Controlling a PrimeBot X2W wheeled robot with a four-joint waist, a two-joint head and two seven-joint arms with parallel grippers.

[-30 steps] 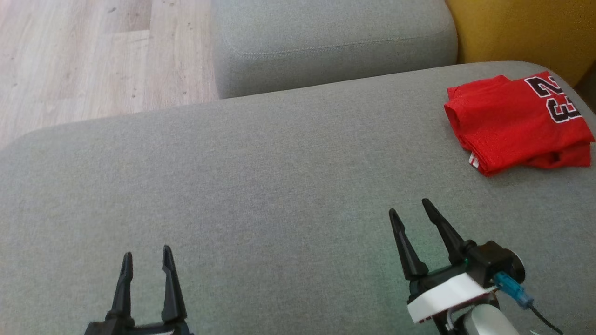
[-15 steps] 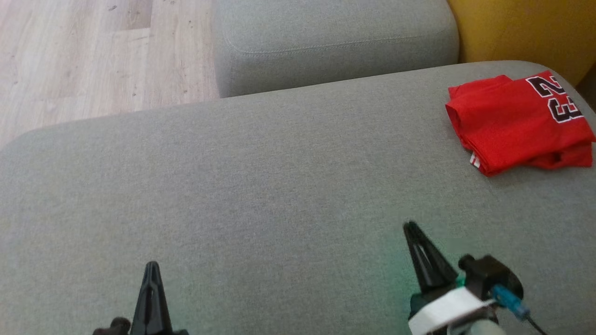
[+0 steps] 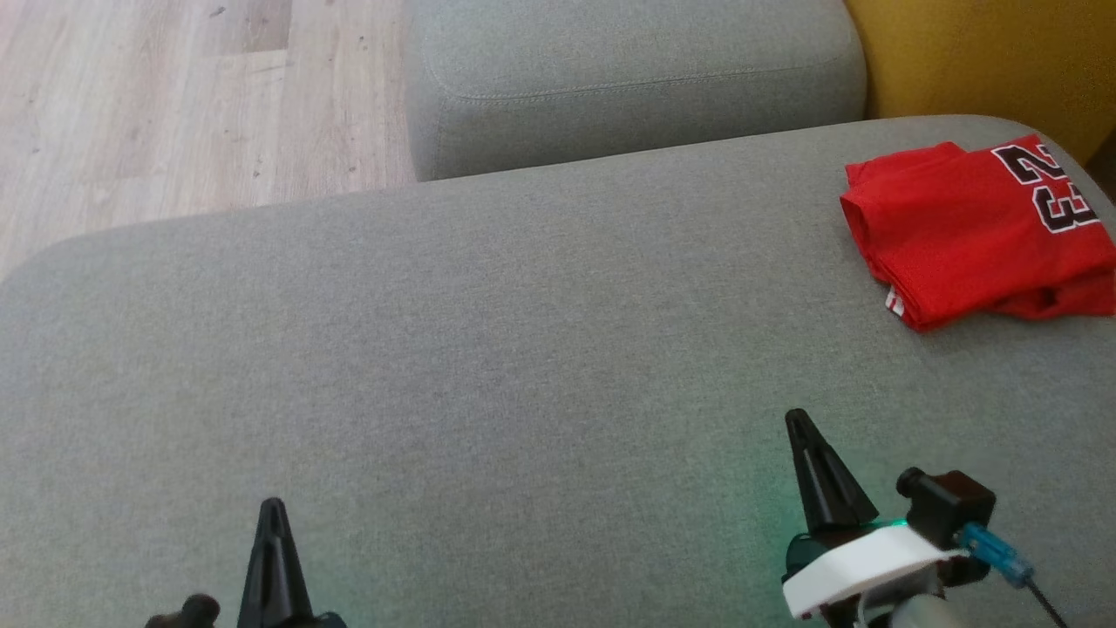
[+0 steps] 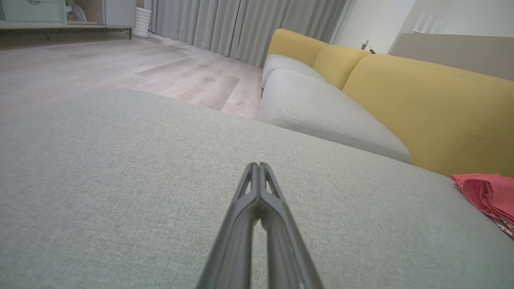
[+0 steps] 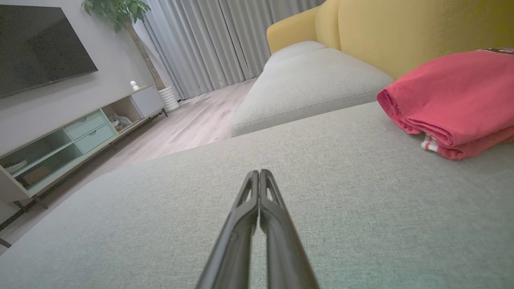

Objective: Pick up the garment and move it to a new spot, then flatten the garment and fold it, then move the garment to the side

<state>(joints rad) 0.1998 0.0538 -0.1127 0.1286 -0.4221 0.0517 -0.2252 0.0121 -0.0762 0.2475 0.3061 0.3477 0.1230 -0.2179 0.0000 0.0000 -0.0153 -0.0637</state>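
Tapered black fingers (image 3: 824, 488) form the left gripper (image 3: 273, 508) and the right gripper (image 3: 797, 420), whose white base (image 3: 859, 567) carries a blue plug (image 3: 994, 548).

surface: grey sofa cushion (image 3: 488, 349)
on it: folded red garment (image 3: 968, 235), near yellow backrest (image 3: 976, 61)

This is a living room in a home. There is a big sofa (image 5: 305, 72) with soft grey seats and yellow back cushions (image 4: 421, 108), and a wood floor (image 3: 174, 105). A flat TV (image 5: 40, 40) hangs on the wall over a long low cabinet (image 5: 86, 134) with drawers, and there are long grey curtains (image 5: 209, 44) and a green plant (image 5: 116, 10).
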